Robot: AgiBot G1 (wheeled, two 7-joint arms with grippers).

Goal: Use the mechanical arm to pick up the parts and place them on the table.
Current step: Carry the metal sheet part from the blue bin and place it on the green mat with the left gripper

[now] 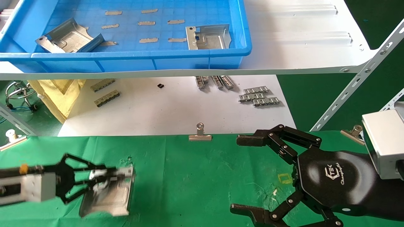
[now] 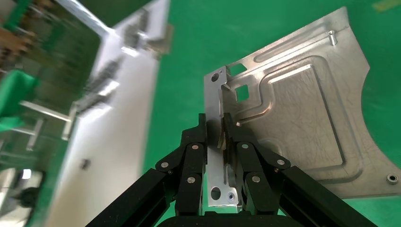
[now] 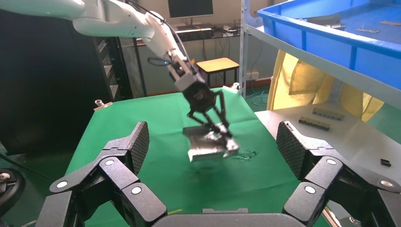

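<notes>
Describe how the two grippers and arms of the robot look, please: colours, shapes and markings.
The right gripper is glossy black: a hexagonal palm with a white logo, jointed linkage fingers with silver rivets and ribbed pads, and a silver-grey box at the wrist. The left gripper has thinner black linkage fingers, a grey wrist block and a white arm with a cable along it.
</notes>
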